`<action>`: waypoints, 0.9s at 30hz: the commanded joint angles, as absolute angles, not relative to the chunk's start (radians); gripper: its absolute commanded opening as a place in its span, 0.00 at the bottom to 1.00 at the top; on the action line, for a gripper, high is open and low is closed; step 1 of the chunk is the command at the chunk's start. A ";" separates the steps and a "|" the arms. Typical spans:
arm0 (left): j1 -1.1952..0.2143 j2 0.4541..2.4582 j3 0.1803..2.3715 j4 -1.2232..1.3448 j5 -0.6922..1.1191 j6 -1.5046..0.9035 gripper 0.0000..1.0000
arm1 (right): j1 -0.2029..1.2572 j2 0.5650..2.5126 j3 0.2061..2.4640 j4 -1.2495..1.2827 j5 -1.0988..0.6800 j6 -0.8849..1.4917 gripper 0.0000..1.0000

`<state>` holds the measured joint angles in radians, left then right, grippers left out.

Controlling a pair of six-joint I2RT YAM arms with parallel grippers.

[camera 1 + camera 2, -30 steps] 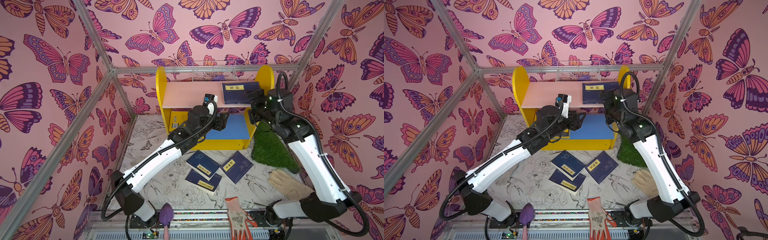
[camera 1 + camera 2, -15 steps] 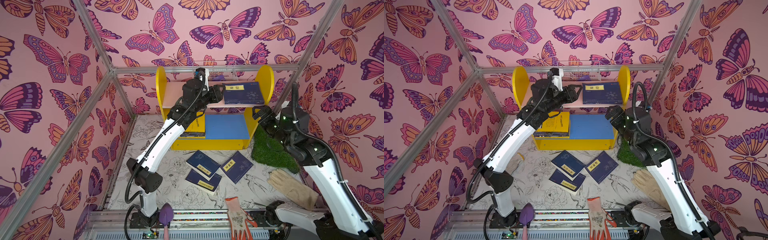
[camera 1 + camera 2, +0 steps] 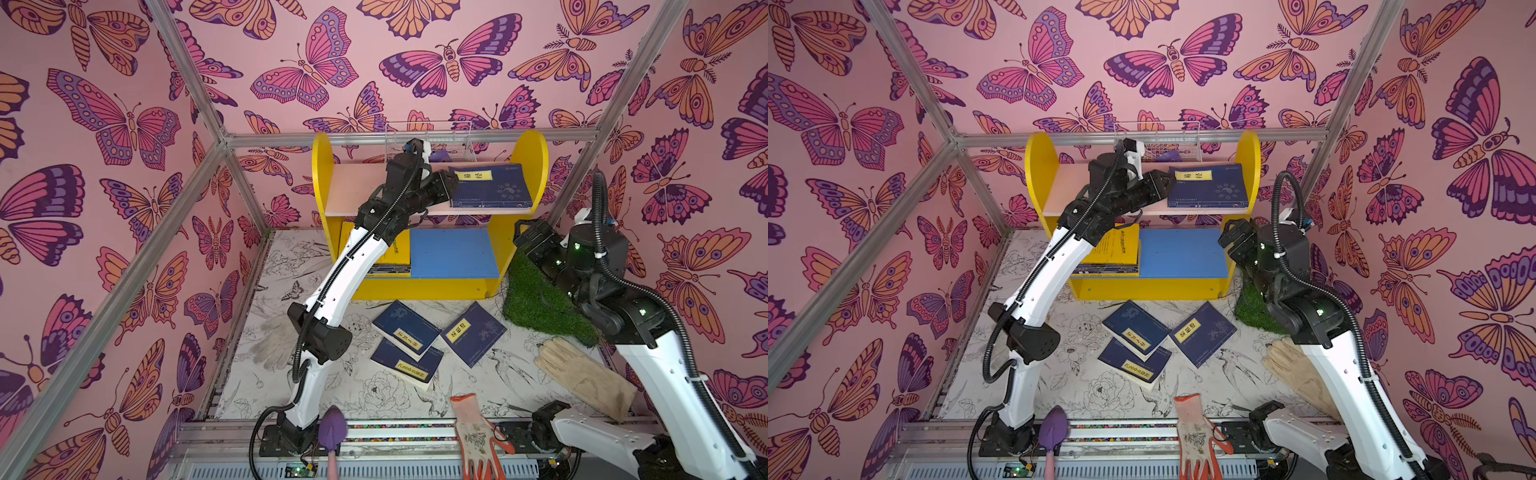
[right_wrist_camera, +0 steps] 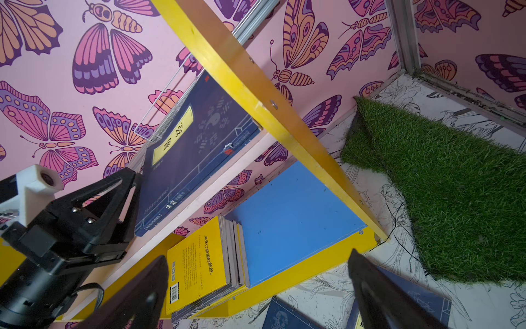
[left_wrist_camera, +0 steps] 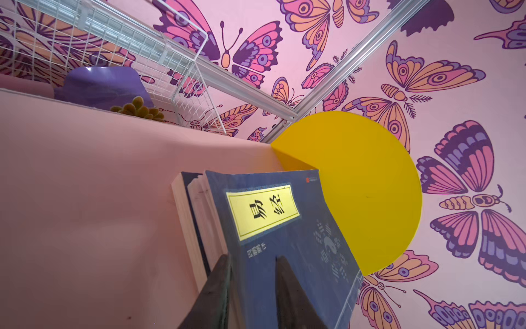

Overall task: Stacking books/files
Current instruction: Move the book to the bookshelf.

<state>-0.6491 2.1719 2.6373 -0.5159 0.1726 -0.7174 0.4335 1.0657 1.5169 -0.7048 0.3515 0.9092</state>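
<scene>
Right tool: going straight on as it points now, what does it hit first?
Likely the shelf's blue lower board, just beside the yellow-topped book stack; depth is unclear. The right tool is open and empty.

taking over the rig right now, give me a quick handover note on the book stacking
Left gripper: at the upper shelf, jaws either side of the top navy book of the pile there; firm grip not confirmed.
Right gripper: open, empty, by the yellow bookshelf.
Done: navy pile on the upper shelf, yellow-topped stack on the lower shelf.
Left: three navy books lie on the table, two of them overlapping.
</scene>
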 commanded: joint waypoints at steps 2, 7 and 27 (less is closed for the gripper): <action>-0.666 2.253 2.645 -0.566 0.197 -0.761 0.30 | 0.430 1.054 1.520 -0.713 0.366 0.869 0.99; -0.672 2.241 2.645 -0.560 0.173 -0.742 0.34 | 0.430 1.047 1.527 -0.707 0.348 0.812 0.99; -0.732 1.177 1.241 -0.339 -0.215 -0.380 0.70 | 0.772 1.045 1.081 -0.580 0.130 0.270 0.99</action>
<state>-0.7315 1.2827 1.4563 -0.3832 -0.2028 -0.4351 0.6910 0.9916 1.1820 -0.5823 0.1814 0.3901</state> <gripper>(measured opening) 0.702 0.992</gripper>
